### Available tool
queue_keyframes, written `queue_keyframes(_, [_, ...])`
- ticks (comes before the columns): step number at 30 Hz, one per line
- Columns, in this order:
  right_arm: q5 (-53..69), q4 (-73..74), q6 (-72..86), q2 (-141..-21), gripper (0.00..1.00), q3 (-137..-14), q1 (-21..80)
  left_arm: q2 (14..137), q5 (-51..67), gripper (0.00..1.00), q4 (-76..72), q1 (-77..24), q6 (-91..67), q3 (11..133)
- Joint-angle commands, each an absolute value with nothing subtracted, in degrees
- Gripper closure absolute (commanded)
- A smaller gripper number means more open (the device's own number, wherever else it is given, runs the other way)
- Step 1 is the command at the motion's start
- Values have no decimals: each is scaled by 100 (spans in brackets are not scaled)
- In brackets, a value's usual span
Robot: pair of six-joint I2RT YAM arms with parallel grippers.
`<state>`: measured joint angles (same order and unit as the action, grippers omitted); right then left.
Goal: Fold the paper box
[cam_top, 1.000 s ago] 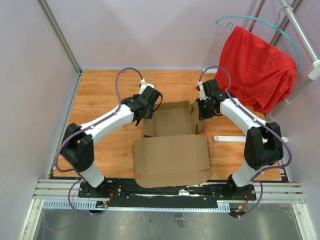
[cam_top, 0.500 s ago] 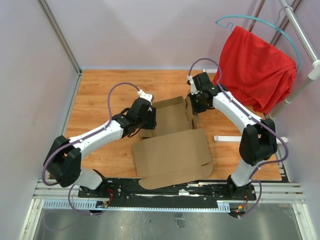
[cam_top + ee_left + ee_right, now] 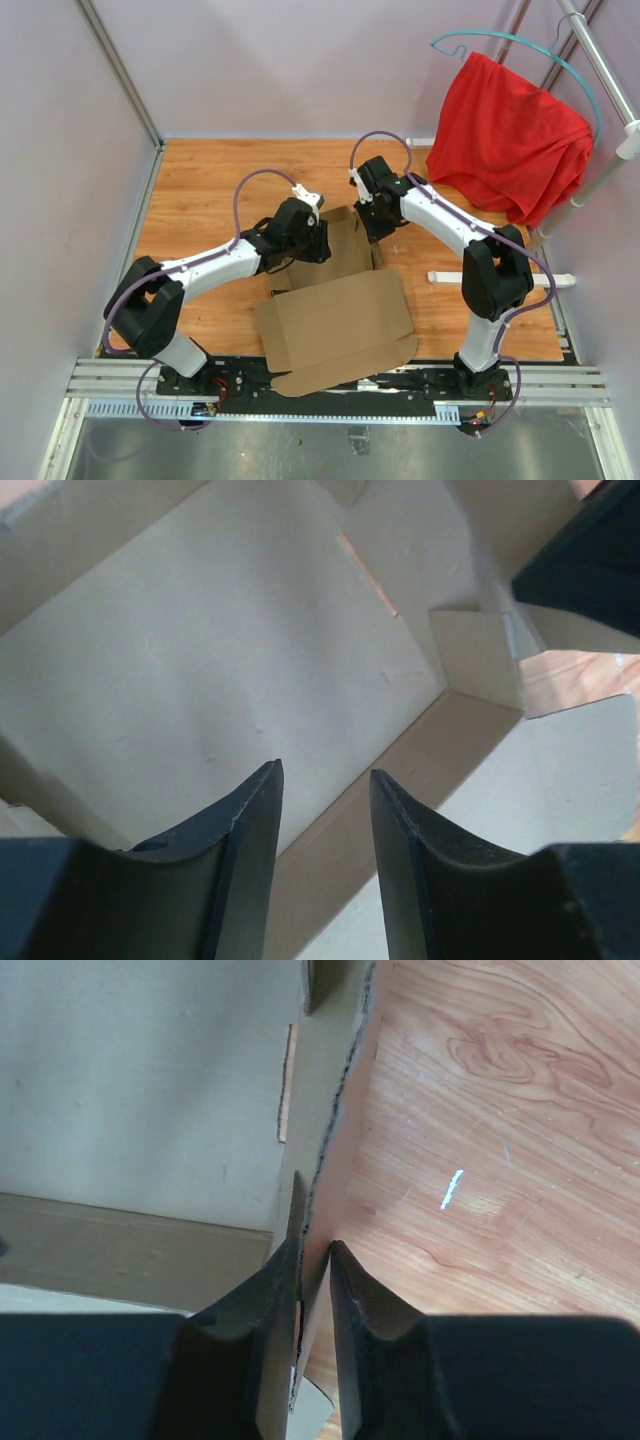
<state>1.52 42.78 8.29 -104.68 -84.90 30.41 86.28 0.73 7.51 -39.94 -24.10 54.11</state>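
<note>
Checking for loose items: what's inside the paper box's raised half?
Only bare cardboard and a small corner flap show inside the paper box. The left gripper hides its left part.

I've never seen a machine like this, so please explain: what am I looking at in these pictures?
These are two robot arms bolted to a wooden table. One picture looks down from above. The other two come from a camera on each wrist, so the dark prongs are that arm's own tool. On the table lies a brown paper box, partly folded. The right tool pinches a raised side wall. The left tool hangs open above the box's inside, holding nothing. A red cloth hangs off to the side.
</note>
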Motion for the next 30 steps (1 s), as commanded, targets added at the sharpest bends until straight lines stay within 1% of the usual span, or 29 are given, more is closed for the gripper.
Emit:
queue_keyframes(1, [632,4190,762,-10183,77,-8381,3059,8950,211,55,614,-4052,-2460,5502])
queue_keyframes(7, [1303,3966,604,-10117,65,-8246,3050,9109,68,56,530,-4052,-2513,5434])
queue_keyframes(13, [1965,3629,633,-10096,60,-8063,3007,9197,15,56,436,-4052,-2560,5319])
queue_keyframes(19, [2743,3277,758,-10097,59,-7858,2881,9279,-67,57,329,-4052,-2626,5176])
queue_keyframes(27, [3168,2851,952,-10226,55,-7661,2821,8982,-318,58,290,-4052,-2690,5077])
queue_keyframes(30, [3062,2721,1005,-10162,51,-7548,2802,8833,-351,59,290,-4052,-2700,5056])
